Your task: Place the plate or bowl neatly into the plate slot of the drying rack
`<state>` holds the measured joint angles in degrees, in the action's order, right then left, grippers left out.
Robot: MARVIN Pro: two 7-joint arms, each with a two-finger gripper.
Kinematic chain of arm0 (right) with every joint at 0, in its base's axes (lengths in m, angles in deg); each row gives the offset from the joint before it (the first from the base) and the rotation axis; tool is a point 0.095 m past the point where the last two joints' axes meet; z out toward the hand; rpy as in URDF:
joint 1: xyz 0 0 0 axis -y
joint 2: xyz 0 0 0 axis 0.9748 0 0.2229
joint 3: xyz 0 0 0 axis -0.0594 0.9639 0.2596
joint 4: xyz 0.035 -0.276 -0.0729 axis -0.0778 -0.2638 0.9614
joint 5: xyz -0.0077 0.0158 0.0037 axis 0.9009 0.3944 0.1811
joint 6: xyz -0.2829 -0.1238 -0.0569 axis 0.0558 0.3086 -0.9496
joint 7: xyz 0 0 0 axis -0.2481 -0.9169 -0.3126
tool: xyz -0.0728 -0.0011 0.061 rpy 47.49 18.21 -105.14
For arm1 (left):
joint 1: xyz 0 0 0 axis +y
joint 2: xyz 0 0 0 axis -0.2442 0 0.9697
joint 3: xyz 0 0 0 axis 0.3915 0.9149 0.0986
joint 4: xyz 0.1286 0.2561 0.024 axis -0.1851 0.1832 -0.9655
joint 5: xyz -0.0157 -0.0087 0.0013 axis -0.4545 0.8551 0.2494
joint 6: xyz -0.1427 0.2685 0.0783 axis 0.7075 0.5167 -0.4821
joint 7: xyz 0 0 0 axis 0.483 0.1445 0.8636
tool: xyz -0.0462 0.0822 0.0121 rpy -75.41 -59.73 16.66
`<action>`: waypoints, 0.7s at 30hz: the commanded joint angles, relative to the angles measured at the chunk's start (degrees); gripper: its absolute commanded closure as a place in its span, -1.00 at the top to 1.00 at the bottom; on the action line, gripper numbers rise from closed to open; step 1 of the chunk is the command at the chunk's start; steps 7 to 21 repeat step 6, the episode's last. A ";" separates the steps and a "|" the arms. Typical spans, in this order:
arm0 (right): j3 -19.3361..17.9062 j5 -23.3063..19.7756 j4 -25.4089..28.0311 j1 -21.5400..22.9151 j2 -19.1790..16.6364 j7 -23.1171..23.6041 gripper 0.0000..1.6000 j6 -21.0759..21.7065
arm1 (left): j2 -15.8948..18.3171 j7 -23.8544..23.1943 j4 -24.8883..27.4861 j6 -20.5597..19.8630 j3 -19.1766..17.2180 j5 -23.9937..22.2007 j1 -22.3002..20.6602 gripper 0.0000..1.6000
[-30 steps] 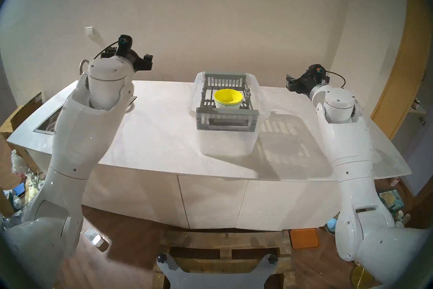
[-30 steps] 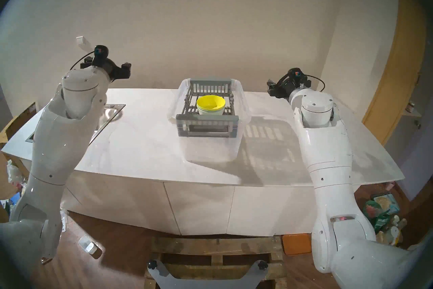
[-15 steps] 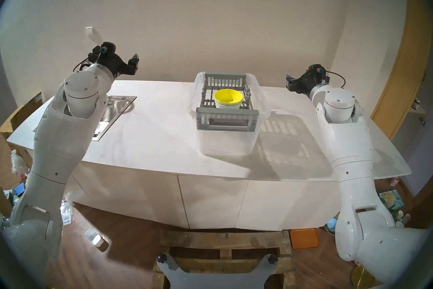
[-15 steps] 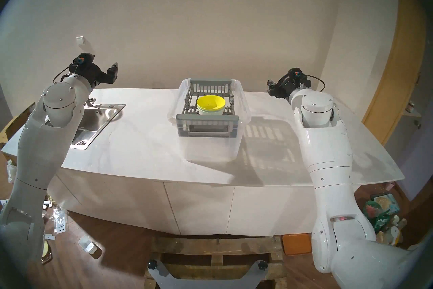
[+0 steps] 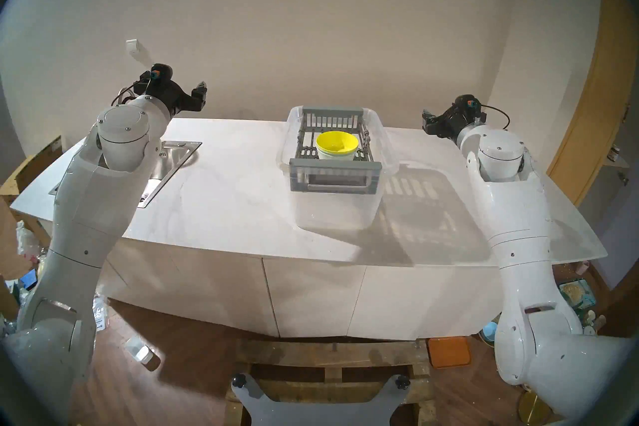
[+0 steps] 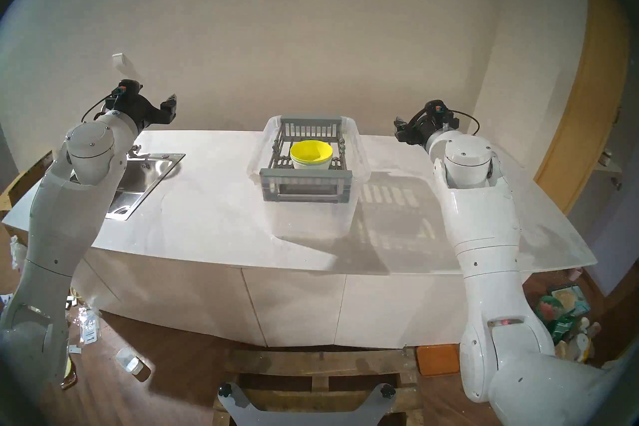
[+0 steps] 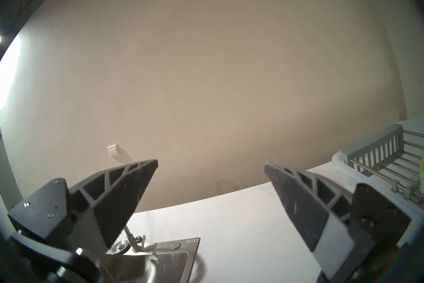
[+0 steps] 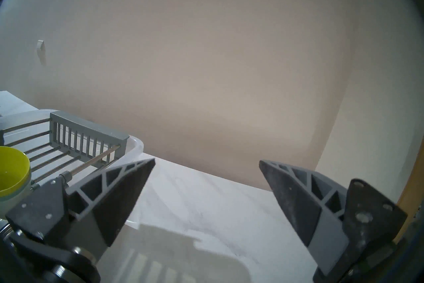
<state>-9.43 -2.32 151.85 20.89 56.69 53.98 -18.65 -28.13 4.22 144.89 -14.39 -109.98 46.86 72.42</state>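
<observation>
Upright yellow-lined bowl [image 5: 336, 145] inside grey slatted drying rack [image 5: 335, 166]; both grippers' fingers spread, empty.

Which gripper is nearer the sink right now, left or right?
Left. The left gripper hangs open high above the sink's far edge, faucet below its fingers. The right gripper sits open across the counter, beyond the drying rack.
</observation>
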 commanded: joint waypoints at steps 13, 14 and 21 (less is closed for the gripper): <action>-0.20 -0.15 1.37 1.46 0.01 -0.05 1.00 -1.07 | 0.52 -0.19 1.04 0.26 -0.51 -0.20 -1.91 1.00; -0.20 -0.15 1.37 1.46 0.01 -0.05 1.00 -1.07 | 0.52 -0.19 1.04 0.26 -0.51 -0.20 -1.91 1.00; -0.20 -0.15 1.37 1.46 0.01 -0.05 1.00 -1.07 | 0.52 -0.19 1.04 0.26 -0.51 -0.20 -1.91 1.00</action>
